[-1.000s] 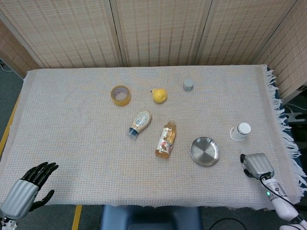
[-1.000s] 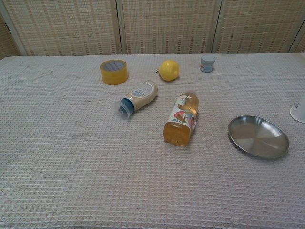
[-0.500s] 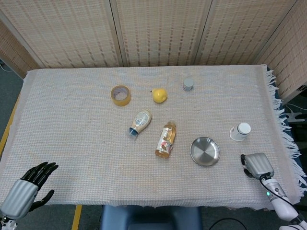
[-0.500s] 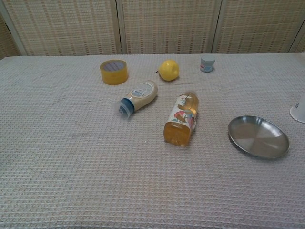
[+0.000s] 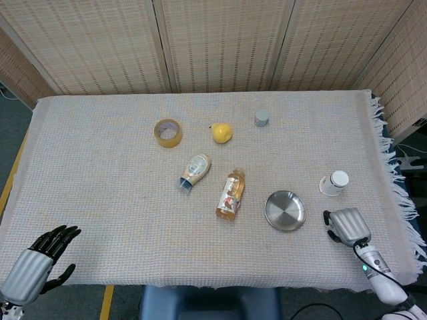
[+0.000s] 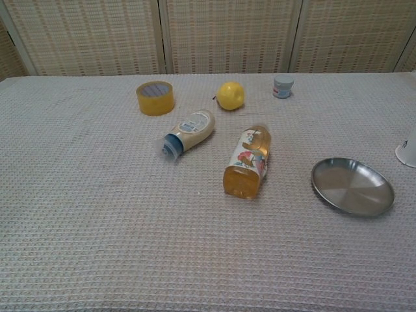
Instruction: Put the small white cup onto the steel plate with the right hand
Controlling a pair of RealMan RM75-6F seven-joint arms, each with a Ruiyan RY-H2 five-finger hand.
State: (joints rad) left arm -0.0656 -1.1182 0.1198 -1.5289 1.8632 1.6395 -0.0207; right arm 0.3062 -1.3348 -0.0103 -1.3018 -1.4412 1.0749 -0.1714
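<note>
The small white cup (image 5: 333,183) sits on the cloth near the table's right side; in the chest view only a sliver of the cup (image 6: 408,153) shows at the right edge. Left of and slightly nearer than it lies the round steel plate (image 5: 285,211) (image 6: 352,186), with nothing on it. My right hand (image 5: 346,225) hovers at the front right, just nearer than the cup and right of the plate, holding nothing; its fingers are mostly hidden under its grey back. My left hand (image 5: 41,257) rests off the front left corner, fingers spread, empty.
An orange drink bottle (image 5: 230,195) and a cream squeeze bottle (image 5: 195,171) lie on their sides left of the plate. Farther back are a tape roll (image 5: 167,132), a lemon (image 5: 222,133) and a small grey jar (image 5: 261,118). The cloth's fringed edge (image 5: 393,180) hangs at the right.
My right hand has shifted left and slightly farther onto the table, closer to the cup and plate. Nothing else has moved.
</note>
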